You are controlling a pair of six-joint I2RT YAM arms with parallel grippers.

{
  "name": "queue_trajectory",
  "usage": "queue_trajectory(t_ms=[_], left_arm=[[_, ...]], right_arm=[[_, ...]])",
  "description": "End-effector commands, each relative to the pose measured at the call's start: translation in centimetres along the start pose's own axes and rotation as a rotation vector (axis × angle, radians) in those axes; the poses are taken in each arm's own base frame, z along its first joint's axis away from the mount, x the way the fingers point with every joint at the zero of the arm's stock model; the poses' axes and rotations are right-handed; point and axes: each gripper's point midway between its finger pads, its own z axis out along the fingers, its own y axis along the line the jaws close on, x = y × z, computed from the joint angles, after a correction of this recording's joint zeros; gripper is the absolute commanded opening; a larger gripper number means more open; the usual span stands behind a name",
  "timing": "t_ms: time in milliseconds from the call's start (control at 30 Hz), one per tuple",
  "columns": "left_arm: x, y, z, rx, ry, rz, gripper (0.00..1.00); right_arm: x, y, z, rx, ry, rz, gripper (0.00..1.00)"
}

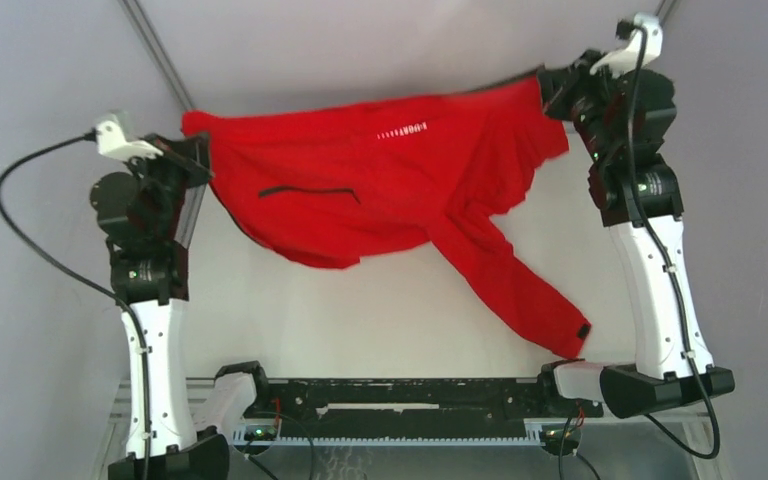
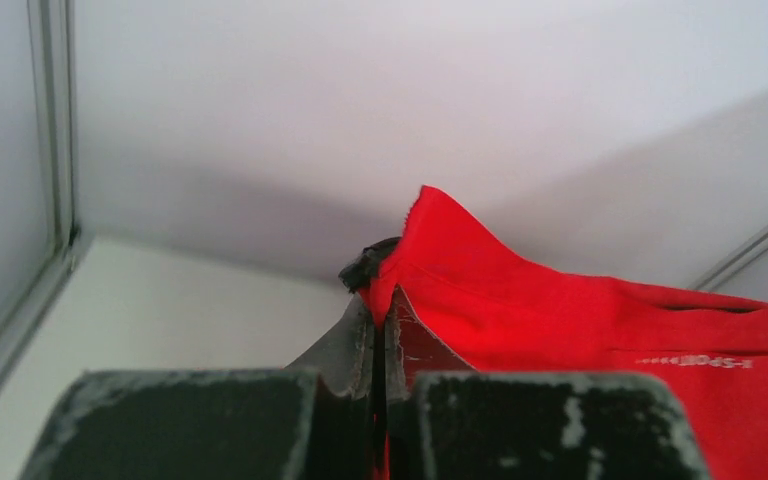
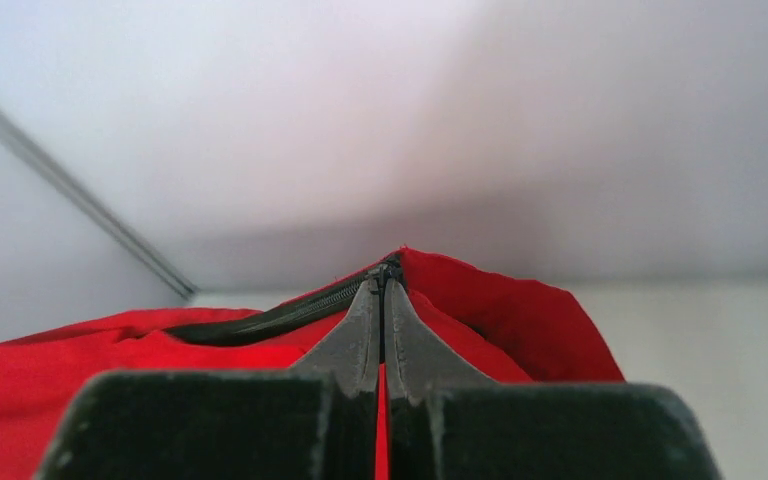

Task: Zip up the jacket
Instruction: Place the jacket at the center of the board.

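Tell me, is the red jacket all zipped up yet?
Done: the jacket is lifted, stretched between both arms, one sleeve hanging down. In hand: the left gripper and right gripper are each shut on an end, the right one beside the zipper. Left: these views don't show how far the zipper is closed, so zipping may remain.

The jacket (image 1: pixel 380 190) spans the far half of the counter (image 1: pixel 360 320), clamped at one end by the left pincer (image 1: pixel 198 160) and at the other by the right pincer (image 1: pixel 550 85), barring the way between them. Its sleeve (image 1: pixel 520 290) slants down across the right side, the cuff near the right arm's base. Bare counter lies open at near-centre and near-left, bounded in front by the black rail (image 1: pixel 400 400)
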Motion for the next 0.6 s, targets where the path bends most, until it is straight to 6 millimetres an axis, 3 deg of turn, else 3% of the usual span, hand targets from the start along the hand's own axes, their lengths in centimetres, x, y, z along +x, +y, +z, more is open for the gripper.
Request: queue_trajectory(t_ms=[0,133,300,333,367,433,500,533,567], left_arm=[[-12.0,-6.5,-1.8,0.169,-0.317,0.025,0.00],[-16.2,-9.4,-1.3,0.247,-0.371,0.021,0.00],[-18.7,-11.4,-0.7,0.329,-0.425,0.024,0.00],[-19.4,-11.6,-0.2,0.332,-0.431,0.044,0.00],[-19.2,-11.6,-0.2,0.336,-0.426,0.050,0.00],[-17.6,-11.0,0.4,0.327,-0.382,0.048,0.00],[-14.4,-9.4,0.9,0.306,-0.329,0.027,0.00],[-12.6,-8.5,1.1,0.294,-0.312,0.013,0.00],[-8.8,-6.2,2.1,0.248,-0.255,-0.016,0.00]], right_arm=[[-13.3,7.7,-3.6,-0.278,-0.415,-0.055,0.00],[-17.4,11.8,-5.5,-0.448,-0.530,-0.056,0.00],[-20.7,14.6,-8.0,-0.622,-0.613,-0.011,0.00],[-22.7,15.8,-9.6,-0.704,-0.633,0.029,0.00],[-22.9,15.9,-10.0,-0.724,-0.631,0.047,0.00],[-21.2,15.3,-9.1,-0.718,-0.544,0.072,0.00],[-16.8,13.3,-6.6,-0.622,-0.408,0.075,0.00],[-14.0,11.9,-5.5,-0.564,-0.358,0.063,0.00],[-11.8,10.2,-5.5,-0.494,-0.343,0.056,0.00]])
